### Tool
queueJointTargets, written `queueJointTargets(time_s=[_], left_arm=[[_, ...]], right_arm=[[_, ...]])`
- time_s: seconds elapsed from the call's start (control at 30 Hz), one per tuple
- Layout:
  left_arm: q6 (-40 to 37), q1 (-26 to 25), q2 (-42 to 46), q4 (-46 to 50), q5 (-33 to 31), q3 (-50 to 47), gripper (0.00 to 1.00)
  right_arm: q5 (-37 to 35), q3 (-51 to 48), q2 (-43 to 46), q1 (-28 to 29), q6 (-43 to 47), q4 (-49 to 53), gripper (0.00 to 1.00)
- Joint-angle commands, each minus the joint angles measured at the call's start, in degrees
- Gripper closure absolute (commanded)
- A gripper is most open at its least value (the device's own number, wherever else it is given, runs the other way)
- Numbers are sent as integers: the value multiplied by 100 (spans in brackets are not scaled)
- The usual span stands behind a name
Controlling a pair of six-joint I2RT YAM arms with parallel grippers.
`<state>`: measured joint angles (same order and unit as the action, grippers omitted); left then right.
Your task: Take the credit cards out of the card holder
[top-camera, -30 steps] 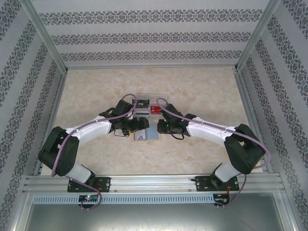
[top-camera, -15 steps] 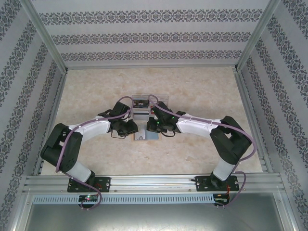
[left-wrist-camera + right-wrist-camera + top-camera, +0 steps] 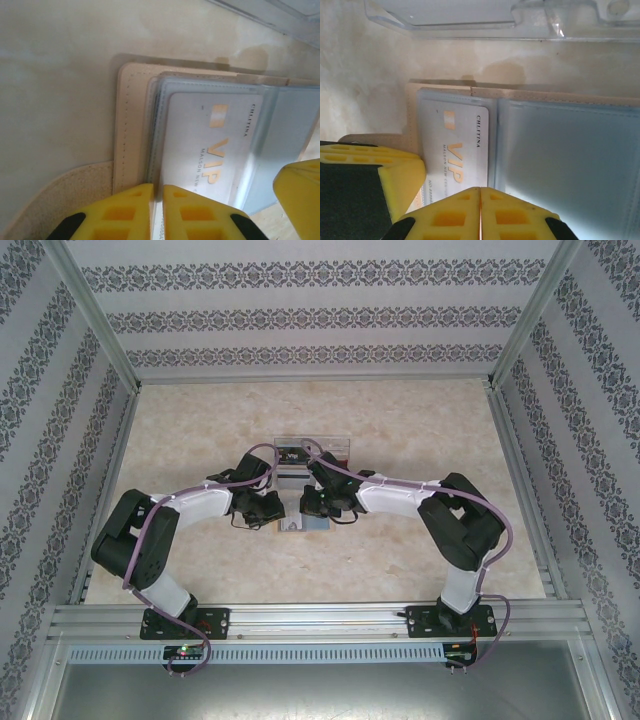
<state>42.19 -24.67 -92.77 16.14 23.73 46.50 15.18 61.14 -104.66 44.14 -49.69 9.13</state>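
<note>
While the left gripper (image 3: 157,215) pinches the card holder (image 3: 131,130) edge, the right gripper (image 3: 480,212) sits pressed together beside the VIP card (image 3: 455,150).

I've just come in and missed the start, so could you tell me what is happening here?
A tan card holder lies open on the table. The robot's left tool is shut on the edge of its clear sleeve, which holds a VIP card. The right tool is shut at the sleeve edge beside it.
</note>
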Motion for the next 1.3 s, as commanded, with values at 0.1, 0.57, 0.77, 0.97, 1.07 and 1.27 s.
queueJointTargets(time_s=[0.1, 0.57, 0.77, 0.97, 1.07, 1.27], left_arm=[[-73, 45, -157, -98, 41, -73, 88], [-45, 41, -161, -134, 87, -79, 88], [-27, 36, -197, -172, 127, -85, 88], [-7, 33, -197, -159, 109, -86, 89], [7, 38, -180, -66, 49, -74, 91], [-10, 39, -197, 274, -258, 0, 95]], right_arm=[[199, 154, -212, 52, -140, -79, 89], [398, 139, -388, 26, -205, -213, 85], [485, 42, -382, 25, -278, -394, 83], [540, -22, -393, 9, -342, -462, 94], [493, -120, -321, -35, -373, -456, 100], [342, -431, -29, -142, -394, -431, 100]])
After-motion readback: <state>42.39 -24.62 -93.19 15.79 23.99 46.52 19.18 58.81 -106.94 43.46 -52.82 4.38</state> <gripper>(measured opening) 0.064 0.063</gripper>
